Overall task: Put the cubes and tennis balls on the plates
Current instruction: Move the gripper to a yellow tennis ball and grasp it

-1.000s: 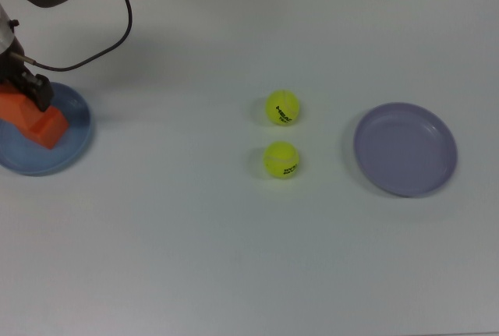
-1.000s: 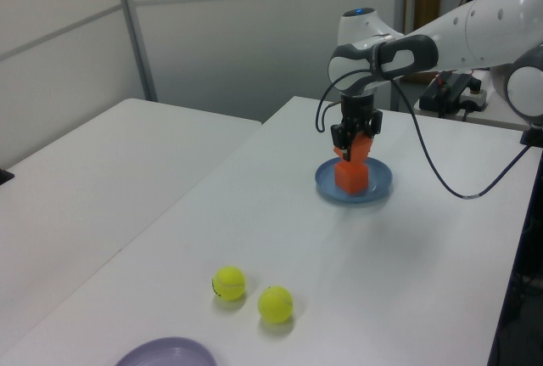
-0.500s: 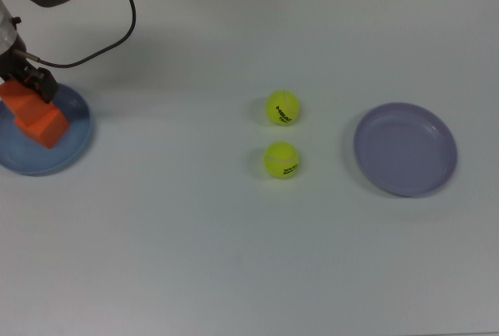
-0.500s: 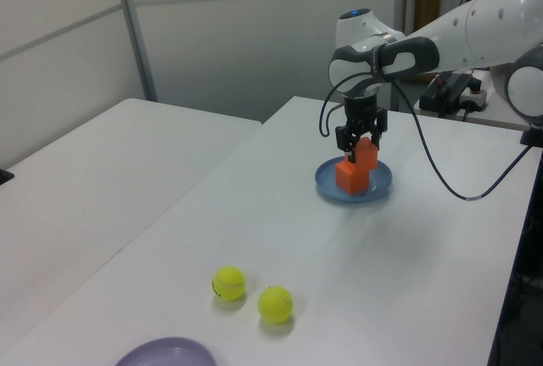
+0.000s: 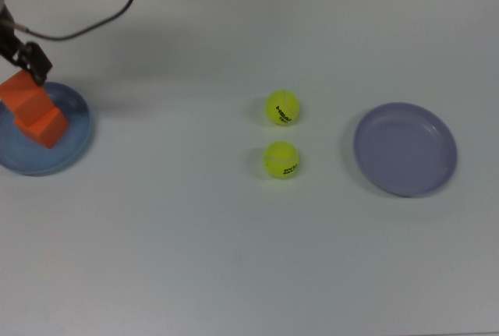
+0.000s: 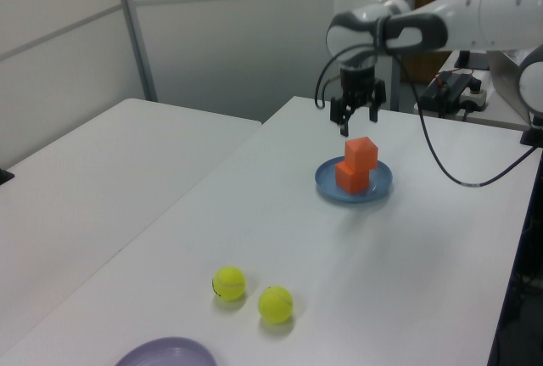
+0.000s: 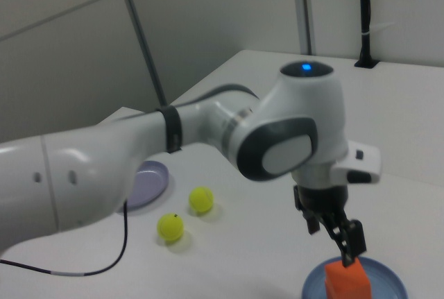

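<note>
Jaws look spread apart and empty from where we sit: in the left view the gripper (image 6: 357,117) hangs in the upper middle of the frame with both fingers pointing down, clear of everything. Right below it we've got the two orange cubes (image 6: 356,165) stacked, the upper one sitting offset on the lower one, both on the light blue plate (image 6: 380,186). In the top view that plate (image 5: 72,146) is at the far left edge, cubes (image 5: 34,110) on its upper left part, and the gripper (image 5: 30,61) shows just above them, not touching.

Both tennis balls (image 5: 281,133) are out on the bare white bench (image 5: 195,242) around the middle of the top view, one above the other, close together but with a small gap. Lavender plate (image 5: 405,149) sits well to their right with nothing on it.

In the right view we see the arm's big white body filling the middle, gripper (image 7: 343,238) just over a cube (image 7: 347,282) at the bottom right.
</note>
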Motion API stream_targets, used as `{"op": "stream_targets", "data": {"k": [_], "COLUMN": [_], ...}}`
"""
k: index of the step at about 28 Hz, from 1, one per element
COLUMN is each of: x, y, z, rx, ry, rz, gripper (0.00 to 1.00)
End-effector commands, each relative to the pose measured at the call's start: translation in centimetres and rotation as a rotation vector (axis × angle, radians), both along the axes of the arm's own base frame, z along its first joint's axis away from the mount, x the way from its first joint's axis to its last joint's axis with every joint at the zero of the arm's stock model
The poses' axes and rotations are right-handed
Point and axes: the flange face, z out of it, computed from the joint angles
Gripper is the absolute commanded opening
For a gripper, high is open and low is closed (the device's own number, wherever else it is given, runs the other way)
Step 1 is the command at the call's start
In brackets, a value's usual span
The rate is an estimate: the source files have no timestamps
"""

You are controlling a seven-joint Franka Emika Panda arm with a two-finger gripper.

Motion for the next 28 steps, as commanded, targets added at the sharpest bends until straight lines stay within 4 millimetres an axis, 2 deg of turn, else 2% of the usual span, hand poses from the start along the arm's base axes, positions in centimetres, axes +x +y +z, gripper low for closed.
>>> {"op": "stream_targets", "data": {"k": [1, 4, 5, 9, 10, 15, 16, 22, 28], "x": [-1.3, -0.3, 0.6, 2.4, 3.1, 4.7, 5.3, 6.4, 6.3], "y": [3.3, 7.4, 11.0, 17.7, 20.8, 27.6, 30.1, 37.8, 42.3], "z": [4.0, 3.9, 3.2, 0.5, -0.7, -2.8, -4.1, -8.5, -12.8], "rx": [0.026, 0.037, 0.043, 0.054, 0.056, 0.055, 0.051, 0.036, -0.032], "ry": [0.004, 0.028, 0.040, 0.073, 0.084, 0.037, 0.020, -0.028, -0.019], "rz": [0.054, 0.120, 0.170, 0.271, 0.310, 0.359, 0.353, 0.355, 0.368], "gripper": [1.00, 1.00, 1.00, 1.00, 1.00, 1.00, 1.00, 1.00, 1.00]}}
